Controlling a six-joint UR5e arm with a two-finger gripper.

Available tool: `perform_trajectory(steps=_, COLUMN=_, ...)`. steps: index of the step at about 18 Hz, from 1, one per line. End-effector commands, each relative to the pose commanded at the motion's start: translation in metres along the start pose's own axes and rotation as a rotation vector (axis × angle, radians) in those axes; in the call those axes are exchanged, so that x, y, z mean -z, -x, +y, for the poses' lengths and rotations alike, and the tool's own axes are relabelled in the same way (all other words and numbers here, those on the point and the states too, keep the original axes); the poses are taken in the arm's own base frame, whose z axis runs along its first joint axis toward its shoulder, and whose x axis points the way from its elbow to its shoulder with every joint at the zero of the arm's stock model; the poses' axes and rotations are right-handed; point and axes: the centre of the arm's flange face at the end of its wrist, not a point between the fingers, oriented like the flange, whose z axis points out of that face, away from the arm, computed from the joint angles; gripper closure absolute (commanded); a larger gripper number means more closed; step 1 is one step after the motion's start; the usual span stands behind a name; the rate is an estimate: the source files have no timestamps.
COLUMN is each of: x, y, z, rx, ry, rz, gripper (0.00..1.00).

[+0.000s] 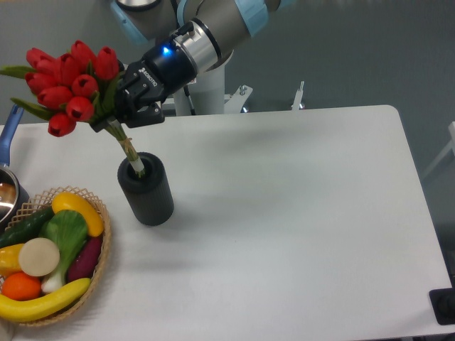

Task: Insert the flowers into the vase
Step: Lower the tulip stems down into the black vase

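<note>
I was in the insertion step. The flowers [71, 82] were clamped in the gripper [122, 114], which was closed on the stems just below the leaves, and the pale stem ends were already at the round hole on top of the vase [146, 189]. I could see only the tips at the opening; how deep they went inside I could not tell. The bunch leaned to the left and away from me, with the red buds high above the far-left part of the table [298, 213].

In my judgement the next move called for bringing the bunch more upright and pushing it straight down along the axis of the vase, so that the stems slide in and do not press against the thick wall. Only after that should the fingers let go, otherwise the heavy heads could tip the bunch out or tilt the vase.

The arm [213, 28] came in from the far side, above the table, and its wrist pointed nearly level, to the near left, above the vase. The wicker basket [99, 213] of toy fruit stood near left, just beside the vase.
</note>
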Motion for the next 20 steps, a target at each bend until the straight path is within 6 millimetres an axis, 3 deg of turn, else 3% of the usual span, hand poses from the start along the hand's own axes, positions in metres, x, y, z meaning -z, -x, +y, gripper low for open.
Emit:
perform_trajectory(steps=11, x=-0.002, y=-0.007, z=0.018, rx=0.019, ry=0.007, rz=0.005, gripper=0.74)
perform_trajectory(steps=17, x=-0.01, y=0.008, z=0.056, rx=0.015, ry=0.033, rz=0.013, gripper=0.63)
perform_trajectory(steps=20, x=-0.012, y=0.011, z=0.066, rx=0.016, ry=0.036, rz=0.018, gripper=0.57)
